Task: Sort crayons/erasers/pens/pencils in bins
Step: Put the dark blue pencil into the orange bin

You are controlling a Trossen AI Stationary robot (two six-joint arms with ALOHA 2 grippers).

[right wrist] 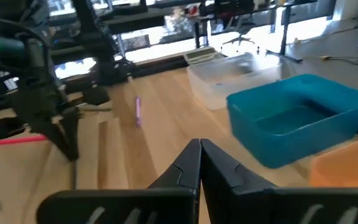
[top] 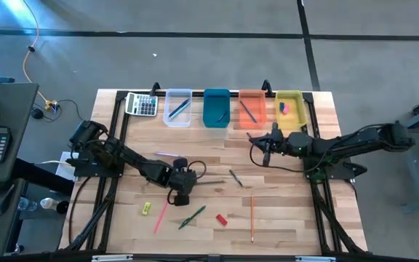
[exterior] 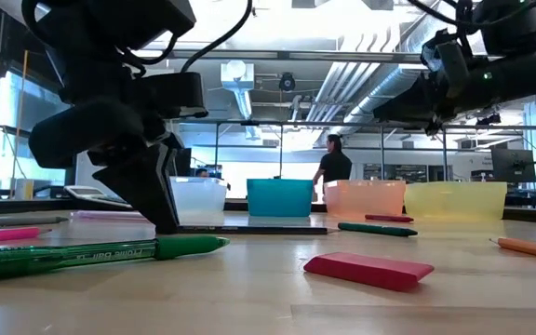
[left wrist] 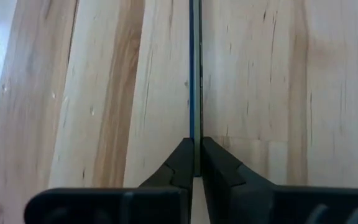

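Your left end effector point(left wrist: 196, 155) is clamped on a thin dark pencil point(left wrist: 195, 74) lying on the bench point(top: 282, 211); your right end effector point(right wrist: 200, 155) hangs pressed together near the bins point(top: 216, 108).

A pale wooden table point(top: 282, 218) with lighter and darker plank stripes carries everything. Along its far edge stand four bins: a clear bin point(top: 178, 108), a blue bin point(top: 216, 108), an orange bin point(top: 251, 109) and a yellow bin point(top: 291, 110) holding a pink eraser point(top: 283, 108). A grey calculator point(top: 142, 105) with dark keys sits beside the clear bin. Loose on the wood lie a yellow eraser point(top: 146, 209), a red eraser point(top: 222, 218), a pink stick point(top: 161, 217), a green pen point(top: 192, 217), an orange pencil point(top: 252, 217) and a purple stick point(top: 167, 154). Both arms are black. The left end effector point(left wrist: 196, 163) pinches a thin dark blue stick point(left wrist: 194, 74).
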